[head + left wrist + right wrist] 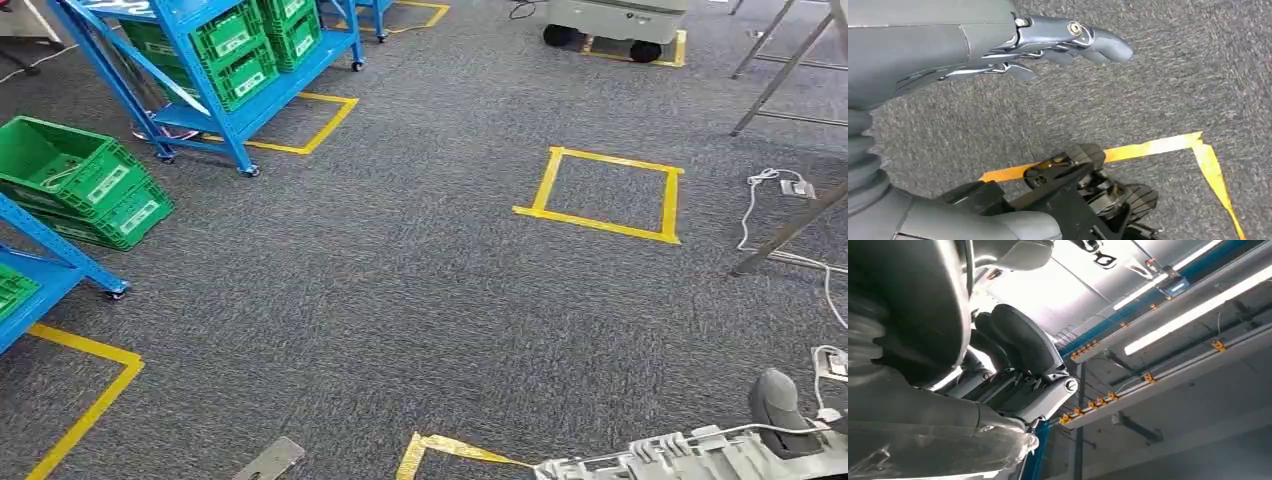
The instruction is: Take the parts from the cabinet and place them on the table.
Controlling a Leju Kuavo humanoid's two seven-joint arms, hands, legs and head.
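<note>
At the lower right of the head view my right hand (778,405) grips a pale grey ribbed part (690,455). The right wrist view has the same hand (1018,365) with its fingers curled around the part (938,450), which looks wrapped in clear plastic. My left hand (1048,45) hangs over the grey carpet with its fingers stretched out and holds nothing. A blue cabinet (215,95) with green crates (240,50) stands at the far left. Metal table legs (790,70) rise at the right edge.
A stack of green crates (85,180) sits on the floor at the left, beside a second blue rack (50,270). Yellow tape squares (605,190) mark the carpet. A white cable and power strip (790,185) lie by the table legs. A grey wheeled cart (615,25) is far ahead.
</note>
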